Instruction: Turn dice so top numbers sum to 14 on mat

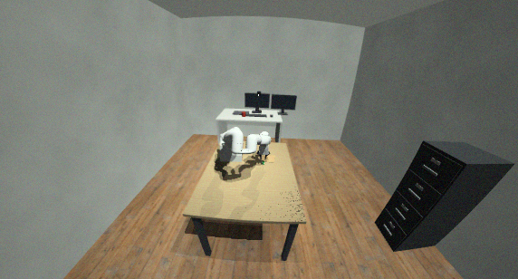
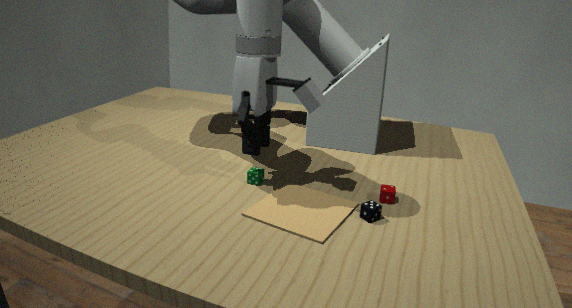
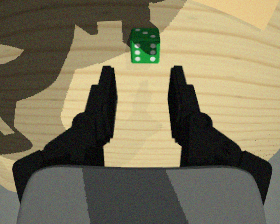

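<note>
My gripper (image 1: pixel 263 158) (image 2: pixel 256 149) (image 3: pixel 142 81) points down, partly open and empty, above the table. The green die (image 1: pixel 263 162) (image 2: pixel 255 176) (image 3: pixel 145 46) lies on the table off the mat's left back side, just beyond the fingertips in the wrist view. There its lower visible face shows six pips and its shaded upper one fewer. The thin tan mat (image 1: pixel 272 159) (image 2: pixel 305 221) (image 3: pixel 246 10) lies flat. The black die (image 2: pixel 370 211) stands just off its right corner, with several pips on top. The red die (image 2: pixel 387 194) lies behind the black one; its top pips are too small to read surely.
The wooden table (image 1: pixel 267 196) (image 2: pixel 150 196) carries everything. The arm's grey base block (image 2: pixel 345 121) stands behind the mat. The arm's shadow falls across the mat's back part and near the green die. A white desk (image 1: pixel 226 115) with monitors stands farther back.
</note>
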Available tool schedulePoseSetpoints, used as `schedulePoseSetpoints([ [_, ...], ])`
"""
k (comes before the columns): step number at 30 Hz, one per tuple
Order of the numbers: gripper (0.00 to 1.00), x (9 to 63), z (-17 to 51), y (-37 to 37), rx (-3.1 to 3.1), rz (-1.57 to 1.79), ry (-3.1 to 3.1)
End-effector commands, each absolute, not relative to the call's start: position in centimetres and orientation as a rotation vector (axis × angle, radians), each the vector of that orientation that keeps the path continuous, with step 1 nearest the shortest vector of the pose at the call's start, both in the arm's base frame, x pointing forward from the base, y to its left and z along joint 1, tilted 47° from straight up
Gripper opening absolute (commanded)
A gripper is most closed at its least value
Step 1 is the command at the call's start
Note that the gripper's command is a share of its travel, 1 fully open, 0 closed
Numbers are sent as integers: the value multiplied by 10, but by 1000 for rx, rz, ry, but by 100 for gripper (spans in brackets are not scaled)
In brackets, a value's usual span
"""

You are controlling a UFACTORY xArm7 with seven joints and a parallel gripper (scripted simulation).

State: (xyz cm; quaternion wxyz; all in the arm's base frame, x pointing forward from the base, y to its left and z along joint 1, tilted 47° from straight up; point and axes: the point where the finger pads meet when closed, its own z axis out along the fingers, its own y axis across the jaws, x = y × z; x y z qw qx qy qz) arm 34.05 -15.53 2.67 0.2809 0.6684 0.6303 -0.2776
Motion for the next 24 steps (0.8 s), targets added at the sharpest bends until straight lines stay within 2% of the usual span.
schedulePoseSetpoints([
  [1,42,342,22,-160,1788,-741,1690],
  [24,42,342,6,-176,1788,-741,1690],
])
